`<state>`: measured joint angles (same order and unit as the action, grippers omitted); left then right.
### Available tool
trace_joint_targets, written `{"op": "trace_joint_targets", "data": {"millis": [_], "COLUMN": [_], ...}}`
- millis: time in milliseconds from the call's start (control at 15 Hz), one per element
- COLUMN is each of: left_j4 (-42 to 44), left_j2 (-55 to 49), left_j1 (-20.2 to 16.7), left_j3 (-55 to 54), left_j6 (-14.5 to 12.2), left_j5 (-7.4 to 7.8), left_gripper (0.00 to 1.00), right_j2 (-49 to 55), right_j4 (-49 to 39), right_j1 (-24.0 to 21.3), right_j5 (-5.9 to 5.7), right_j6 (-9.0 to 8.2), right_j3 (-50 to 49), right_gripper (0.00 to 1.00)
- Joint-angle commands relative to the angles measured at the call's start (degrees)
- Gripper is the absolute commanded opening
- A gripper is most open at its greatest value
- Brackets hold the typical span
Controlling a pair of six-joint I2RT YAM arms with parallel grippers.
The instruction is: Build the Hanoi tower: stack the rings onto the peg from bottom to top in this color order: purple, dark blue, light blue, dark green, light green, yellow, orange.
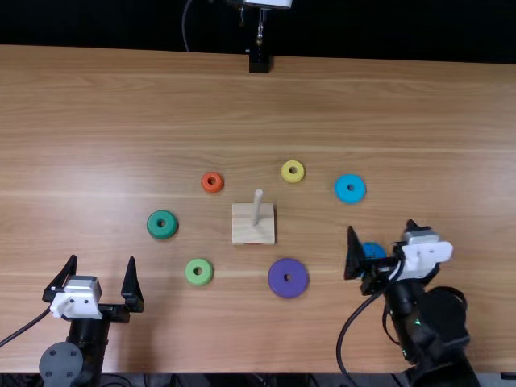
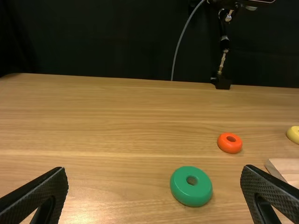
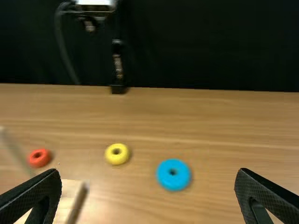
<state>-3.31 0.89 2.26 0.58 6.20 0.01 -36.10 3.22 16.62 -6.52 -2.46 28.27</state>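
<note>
Left gripper (image 1: 102,262): lower left of the top view; fingers spread wide, wood visible between them in its own wrist view.
Right gripper (image 1: 381,230): lower right of the top view, fingers also wide apart, pointing up the frame.
Dark blue ring (image 1: 372,250): lower right of the top view, seen between the right gripper's fingers, partly hidden; the gripper isn't touching it.
Purple ring (image 1: 276,275): just below and right of centre, flat on the wood.
Light blue ring (image 1: 341,186): right of centre, higher up than the dark blue.
Dark green ring (image 1: 153,222): left of centre, flat.
Light green ring (image 1: 191,272): below and right of the dark green, left of the purple.
Yellow ring (image 1: 285,172): above centre, slightly right.
Orange ring (image 1: 206,179): above centre, to the left.
Peg (image 1: 256,211): mid-frame, bare, standing on its square wooden base (image 1: 243,224).
Table (image 1: 121,105): light brown, grain running across the frame.
Mount (image 1: 259,63): black, top middle, at the table's far edge, against a dark backdrop (image 1: 105,22).
</note>
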Motion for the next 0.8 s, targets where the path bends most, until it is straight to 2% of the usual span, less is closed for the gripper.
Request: {"op": "trace_joint_targets", "data": {"millis": [0, 333, 533, 600, 667, 733], "left_j4": [-1.54, -1.54, -1.54, -1.54, -1.54, -1.54], "left_j2": [-0.89, -0.89, -0.89, -0.89, -0.89, -0.89], "left_j1": [0.29, 0.29, 0.29, 0.29, 0.29, 0.29], "left_j3": [-0.58, -0.58, -0.58, -0.58, -0.58, -0.58], "left_j6": [-0.29, -0.29, -0.29, -0.29, -0.29, -0.29], "left_j5": [-0.64, -0.64, -0.64, -0.64, -0.64, -0.64], "left_gripper": [1.00, 1.00, 1.00, 1.00, 1.00, 1.00], "right_j2": [-3.98, -17.08, -22.79, -24.99, -27.71, -30.26], "right_j4": [-0.63, 0.32, 6.33, 9.39, 11.50, 13.29], "right_j1": [2.27, 5.26, 7.55, 7.55, 7.64, 7.72], "right_j5": [0.51, 0.83, 0.93, 1.78, 4.20, 7.90], "right_j6": [0.14, -0.49, -0.07, -0.18, -0.39, -0.49], "right_j3": [4.42, 12.95, 16.29, 17.69, 18.84, 19.98], "right_gripper": [1.00, 1.00, 1.00, 1.00, 1.00, 1.00]}}
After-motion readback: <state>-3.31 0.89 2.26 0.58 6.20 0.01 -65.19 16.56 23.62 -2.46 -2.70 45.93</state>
